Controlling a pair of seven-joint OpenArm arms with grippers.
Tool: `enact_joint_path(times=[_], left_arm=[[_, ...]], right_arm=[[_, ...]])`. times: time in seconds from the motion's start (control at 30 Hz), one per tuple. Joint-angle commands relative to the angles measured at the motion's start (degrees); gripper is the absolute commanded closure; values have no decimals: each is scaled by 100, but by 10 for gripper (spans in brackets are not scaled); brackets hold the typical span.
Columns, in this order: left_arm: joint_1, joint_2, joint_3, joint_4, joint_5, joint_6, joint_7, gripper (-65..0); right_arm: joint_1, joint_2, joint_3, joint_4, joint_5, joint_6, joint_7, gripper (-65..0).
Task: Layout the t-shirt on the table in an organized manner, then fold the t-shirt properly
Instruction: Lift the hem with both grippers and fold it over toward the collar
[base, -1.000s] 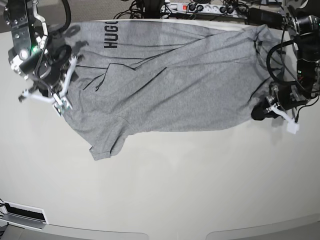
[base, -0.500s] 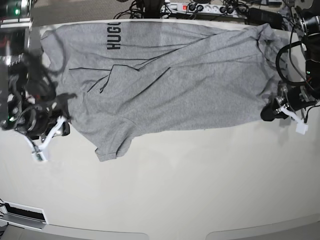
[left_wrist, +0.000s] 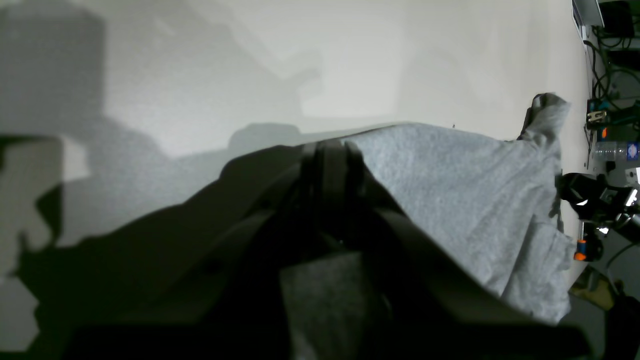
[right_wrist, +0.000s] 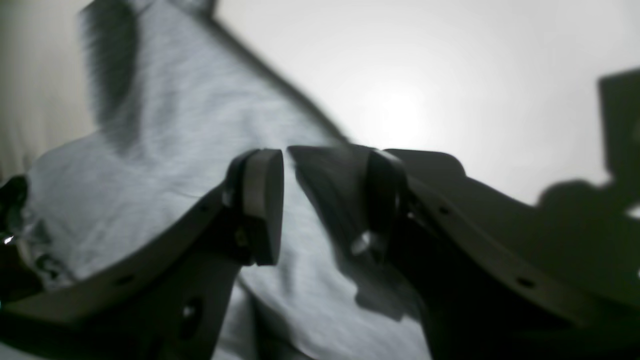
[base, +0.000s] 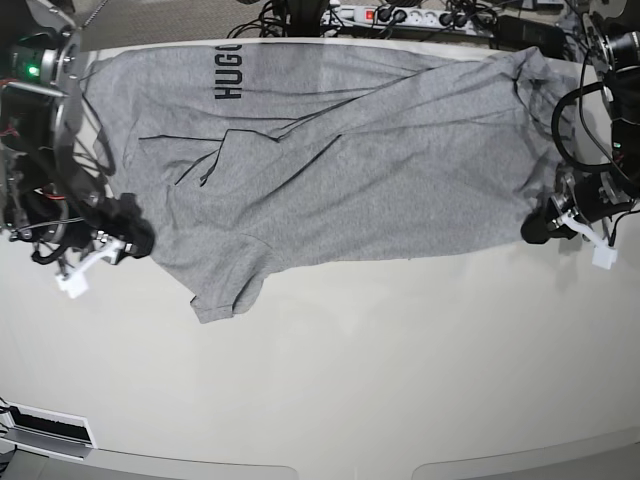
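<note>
Black letters "HUGO" stand on the t-shirt (base: 330, 160).

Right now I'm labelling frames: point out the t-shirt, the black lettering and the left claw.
t-shirt (base: 400, 180), base view, middle of the grey body.
black lettering (base: 227, 73), base view, on the letters.
left claw (base: 537, 229), base view, dark tips at the shirt's edge.

The near half of the table (base: 350, 380) lies bare, wide room for either arm to sweep across. The shirt (base: 340, 160) fills the far half almost edge to edge. Behind it, cables and a power strip (base: 400, 15) crowd the back rim, so no passage there. The right gripper (base: 110, 243) sits at the shirt's edge on the base view's left, the left gripper (base: 535, 230) at the opposite edge; both sides are tight beside the arms.
</note>
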Motion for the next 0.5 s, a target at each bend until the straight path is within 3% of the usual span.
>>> enact_joint_path(times=[0.0,0.2,0.3,0.37,0.47], left_arm=[[-125,-129,-24,81,-136,-52,-59,0],[-125,-133,-24,81,-136,-52,92,0],[-125,-131,-24,81,-140,-52,146,0],[-125,-131,-24,81,-203,-52,153,0],[-127,-129,-24,81,-267,-52,151,0]], right_arm=[[146,39,22,81,35,59,87,-293],[162,-208,22,81,-210,140,271,-294],[160,-208,22,81,-807,-166,732,-288],[155,-208,22,81,-1207,-328,962,-244],[129,-227,20,81,-1274,-214,1010,-109]])
